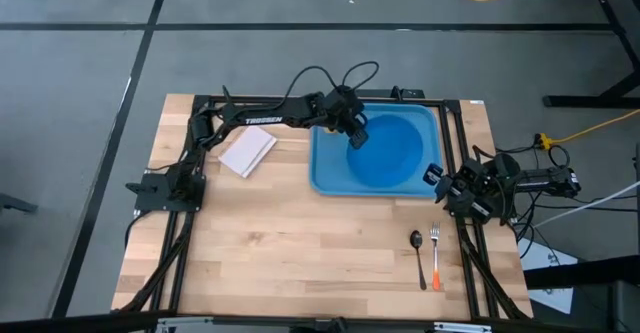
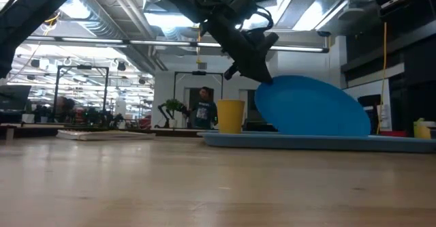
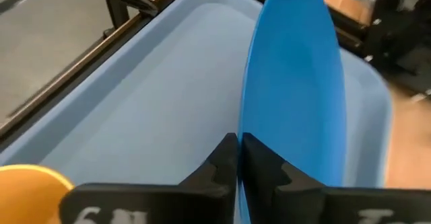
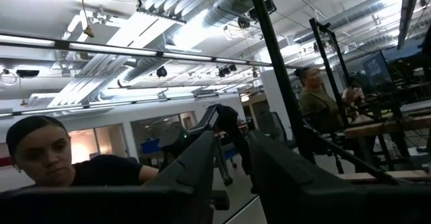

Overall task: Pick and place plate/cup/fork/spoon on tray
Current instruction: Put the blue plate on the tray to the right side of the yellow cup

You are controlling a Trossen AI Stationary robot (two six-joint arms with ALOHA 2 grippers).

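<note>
From above: left gripper [image 1: 357, 138] pinching plate [image 1: 390, 151] rim over tray [image 1: 325, 168]; right gripper [image 1: 437, 179] parked, fingers apart, empty. Low: plate tilted, right edge down, cup [image 2: 230, 116] behind. Wrist: fingers clamped on rim. Next, probably: lower, let go.

The left arm [image 1: 262, 120] bears white lettering that reads "TROSSEN".
</note>
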